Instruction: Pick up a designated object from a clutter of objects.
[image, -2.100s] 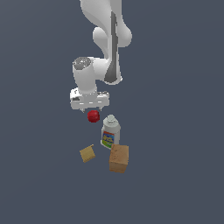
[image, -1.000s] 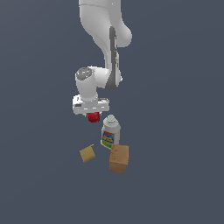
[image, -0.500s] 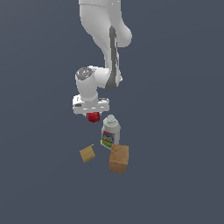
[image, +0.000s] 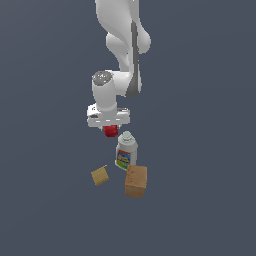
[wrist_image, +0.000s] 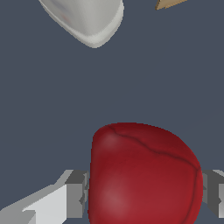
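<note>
Above the clutter, pincer (image: 110, 131) grips red ball (image: 111, 131).

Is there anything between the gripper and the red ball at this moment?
Nothing visible. The gripper is closed on the red ball, one finger against each side. The bottle and the two wooden blocks lie below.

Open floor lies all round the cluster on every side; the white bottle (image: 126, 151) stands upright just below the gripper (image: 110, 131) and its held red ball (image: 111, 131), off to one side of a straight descent; the flat tan block (image: 100, 175) and larger tan cube (image: 136, 181) crowd the bottle's base.
</note>
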